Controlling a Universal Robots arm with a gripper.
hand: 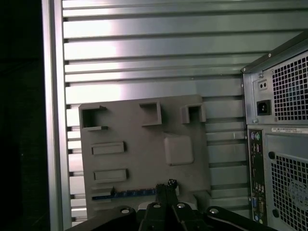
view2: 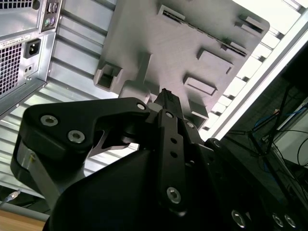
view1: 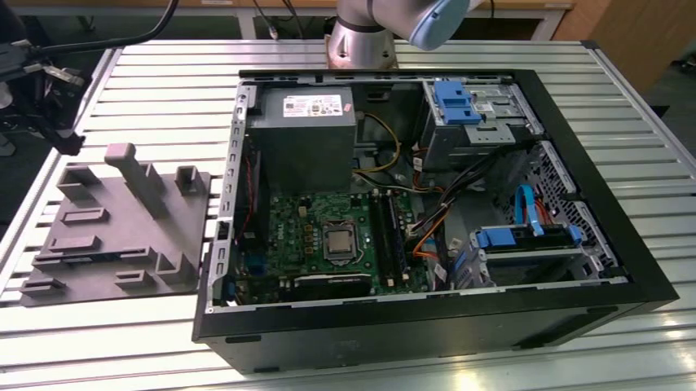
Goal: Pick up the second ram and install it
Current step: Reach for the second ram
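- Exterior view: an open case (view1: 435, 322) lies on the slatted counter (view1: 435, 57). Inside are a green motherboard (view1: 315, 228) and a grey power supply (view1: 302, 134). A grey tray (view1: 109, 244) with raised holders sits just beside the case, on the exterior view's left. The arm (view1: 370, 32) stands behind the case.
- First wrist view: the ram (hand: 127, 194) shows as a thin blue strip lying along the edge of the tray (hand: 144, 159) nearest the tool (hand: 166, 184). The tool's tip appears at the end of the ram that points toward the case (hand: 279, 144). It does not touch the ram, and the tool is clenched. The counter (hand: 144, 57) stretches beyond the tray.
- Second wrist view: the tool (view2: 165, 92) is seen side-on, its tip over the tray (view2: 183, 43) near a notched holder. The rear panel of the case (view2: 24, 48) stands close by on the counter (view2: 67, 72).
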